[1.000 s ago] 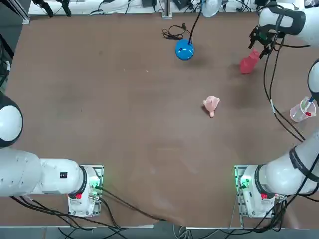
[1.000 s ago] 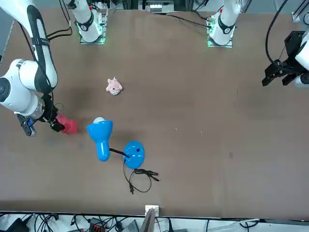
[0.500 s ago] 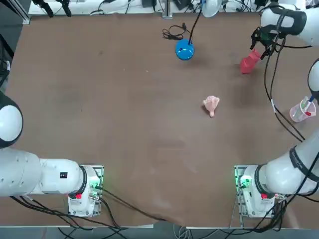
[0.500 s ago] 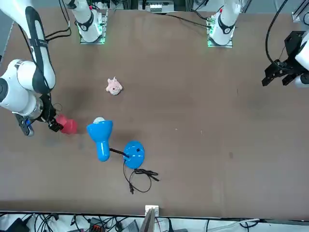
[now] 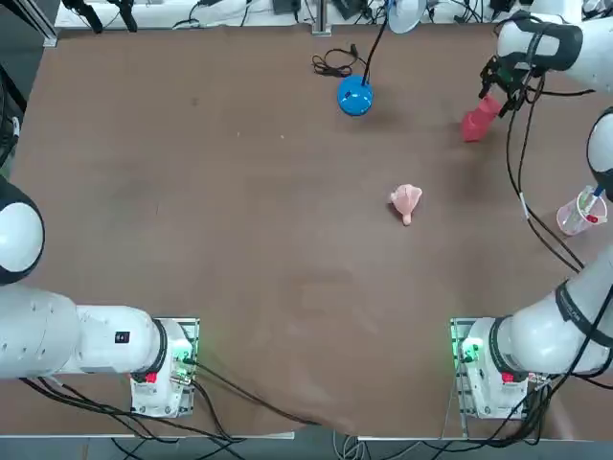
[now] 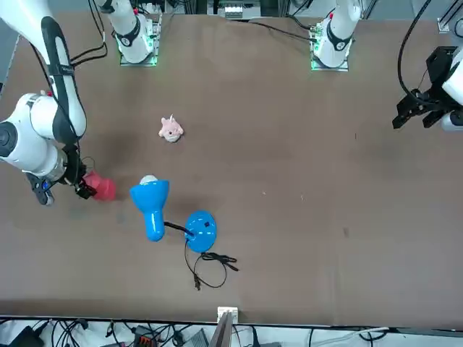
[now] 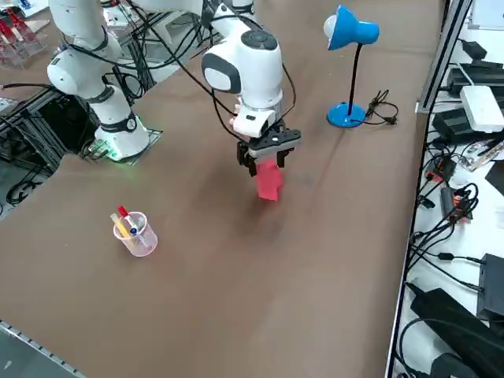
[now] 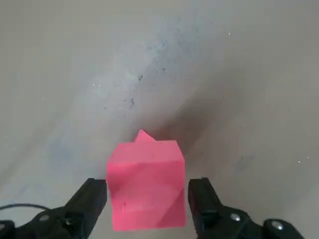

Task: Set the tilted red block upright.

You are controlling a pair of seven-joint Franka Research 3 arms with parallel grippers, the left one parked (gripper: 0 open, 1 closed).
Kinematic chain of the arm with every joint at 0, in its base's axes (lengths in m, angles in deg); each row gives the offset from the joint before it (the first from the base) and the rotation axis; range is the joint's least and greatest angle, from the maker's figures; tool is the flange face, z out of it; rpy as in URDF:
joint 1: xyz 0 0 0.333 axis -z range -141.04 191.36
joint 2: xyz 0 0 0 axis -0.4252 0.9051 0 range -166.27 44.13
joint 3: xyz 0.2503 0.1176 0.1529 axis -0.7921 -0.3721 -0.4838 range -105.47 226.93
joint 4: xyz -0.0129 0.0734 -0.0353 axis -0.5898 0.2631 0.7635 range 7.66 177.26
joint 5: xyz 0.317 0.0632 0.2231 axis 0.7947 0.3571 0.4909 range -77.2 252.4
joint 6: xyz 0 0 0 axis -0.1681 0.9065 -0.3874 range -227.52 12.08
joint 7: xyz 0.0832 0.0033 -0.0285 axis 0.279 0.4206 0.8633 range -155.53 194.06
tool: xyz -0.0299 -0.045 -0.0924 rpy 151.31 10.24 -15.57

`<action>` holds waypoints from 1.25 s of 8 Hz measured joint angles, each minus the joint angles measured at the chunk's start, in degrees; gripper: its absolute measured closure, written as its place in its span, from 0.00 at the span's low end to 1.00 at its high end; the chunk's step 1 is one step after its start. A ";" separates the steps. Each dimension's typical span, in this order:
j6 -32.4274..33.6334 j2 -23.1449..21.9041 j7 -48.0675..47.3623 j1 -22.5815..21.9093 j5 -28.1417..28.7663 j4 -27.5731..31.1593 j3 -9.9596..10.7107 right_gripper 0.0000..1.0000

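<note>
Front view, left to right: the right gripper (image 6: 88, 181), jaws apart, has the red block (image 6: 103, 188) between its fingers on the table (image 6: 289, 217); next come the pink toy (image 6: 171, 129), then the blue lamp (image 6: 150, 206).

The right arm (image 5: 575, 48) reaches from its base at the surface's near edge, on the right side, out to the far right corner area, its elbow folded well outboard. Its wrist (image 7: 256, 118) is turned down so that the right gripper (image 8: 147, 196) points at the surface from low above it. The gripper's two black fingers (image 8: 89, 201) stand apart, one opposite the other, open.
</note>
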 joint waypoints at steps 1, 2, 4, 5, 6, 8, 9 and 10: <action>-0.46 0.38 0.00 0.00 0.00 0.00 -0.01 0.00; -0.67 0.62 0.00 -0.01 0.00 0.00 -0.03 0.00; -0.70 0.87 0.00 -0.01 0.00 0.00 -0.05 0.00; -0.70 1.06 0.00 -0.01 0.01 0.00 -0.05 0.02; -0.71 1.34 0.00 -0.02 0.01 0.00 -0.05 0.04; -0.90 1.38 0.01 -0.08 0.03 -0.21 -0.09 0.17; -0.84 1.29 0.09 -0.08 0.03 -0.48 -0.11 0.21; -0.34 1.31 0.22 -0.15 0.03 -1.30 -0.19 0.22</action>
